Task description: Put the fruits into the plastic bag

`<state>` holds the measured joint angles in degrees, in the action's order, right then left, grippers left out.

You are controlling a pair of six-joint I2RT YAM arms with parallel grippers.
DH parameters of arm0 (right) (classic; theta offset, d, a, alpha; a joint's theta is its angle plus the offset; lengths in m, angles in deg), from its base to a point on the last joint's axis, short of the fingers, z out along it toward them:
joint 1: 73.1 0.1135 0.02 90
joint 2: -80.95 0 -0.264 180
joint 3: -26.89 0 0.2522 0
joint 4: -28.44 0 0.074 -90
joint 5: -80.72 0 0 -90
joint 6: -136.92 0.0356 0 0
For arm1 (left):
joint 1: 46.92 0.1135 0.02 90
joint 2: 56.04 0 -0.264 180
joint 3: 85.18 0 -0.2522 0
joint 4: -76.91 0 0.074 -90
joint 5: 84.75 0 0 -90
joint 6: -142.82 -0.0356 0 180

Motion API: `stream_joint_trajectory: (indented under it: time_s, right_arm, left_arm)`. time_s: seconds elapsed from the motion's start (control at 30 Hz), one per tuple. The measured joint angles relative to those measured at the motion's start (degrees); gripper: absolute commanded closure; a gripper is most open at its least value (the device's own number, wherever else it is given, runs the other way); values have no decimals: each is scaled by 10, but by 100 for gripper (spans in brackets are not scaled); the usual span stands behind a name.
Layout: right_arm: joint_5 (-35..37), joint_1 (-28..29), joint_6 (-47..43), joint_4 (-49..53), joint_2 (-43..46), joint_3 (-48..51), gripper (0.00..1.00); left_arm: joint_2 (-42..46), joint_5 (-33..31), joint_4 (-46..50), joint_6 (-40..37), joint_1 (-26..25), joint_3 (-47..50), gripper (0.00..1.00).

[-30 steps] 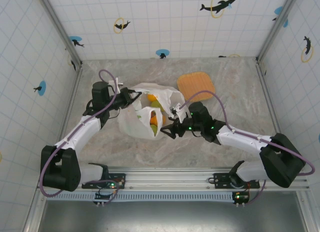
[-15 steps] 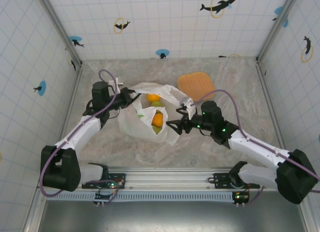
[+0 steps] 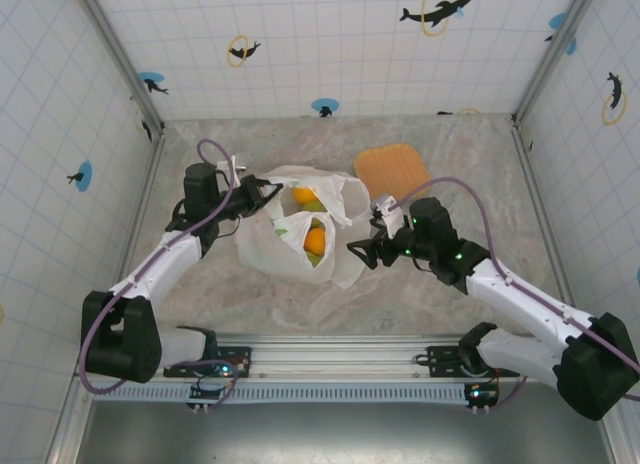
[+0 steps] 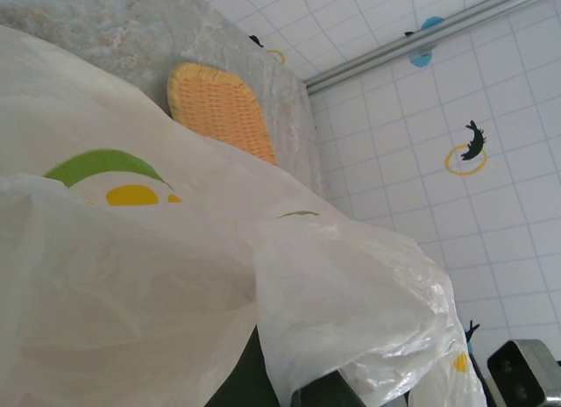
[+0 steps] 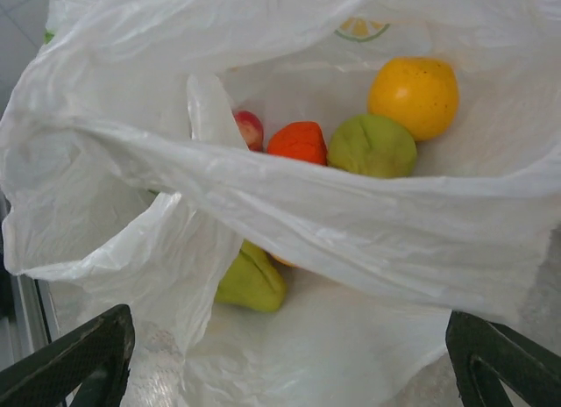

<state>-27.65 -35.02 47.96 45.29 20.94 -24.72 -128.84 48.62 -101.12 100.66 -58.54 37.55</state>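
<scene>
The left gripper (image 3: 264,195) is clenching tight on the far-left rim of the thin white translucent plastic bag (image 3: 272,242) printed with green and yellow citrus slices, and in the left wrist view the crinkled film is draping right over its dark fingers. The right gripper (image 3: 358,251) is standing wide open and is holding nothing, its jaws spread just beside the bag's right edge (whether a finger is brushing the film cannot be told). In the right wrist view the bag's mouth is gaping, and the small glossy toy fruits are lying inside: a yellow-orange round fruit (image 5: 414,96), a green apple (image 5: 372,146), an orange-red fruit (image 5: 298,142), a red apple (image 5: 250,128) partly behind a fold, and a green pear (image 5: 252,280) showing through the film lower down. The bag is lying on the marbled grey-beige table (image 3: 480,174), with a flat woven orange-tan tray (image 3: 392,170) resting near it toward the back. White tiled walls (image 3: 330,44) with dolphin-and-ring stickers are enclosing the space. The left arm is reaching forward and bending inward toward the bag; the right arm is stretching low across the table, pointing left at it.
</scene>
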Motion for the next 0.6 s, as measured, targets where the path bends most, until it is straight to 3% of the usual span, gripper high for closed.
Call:
stream_joint_trajectory:
  time_s: [0.37,0.6]
  right_arm:
    - [128,49,-110,94,13,-96,7]
    - [140,76,-142,101,-24,-126,7]
  left_arm:
    - [-5,-5,9,0,0,0,100]
    - [-5,-5,10,0,0,0,100]
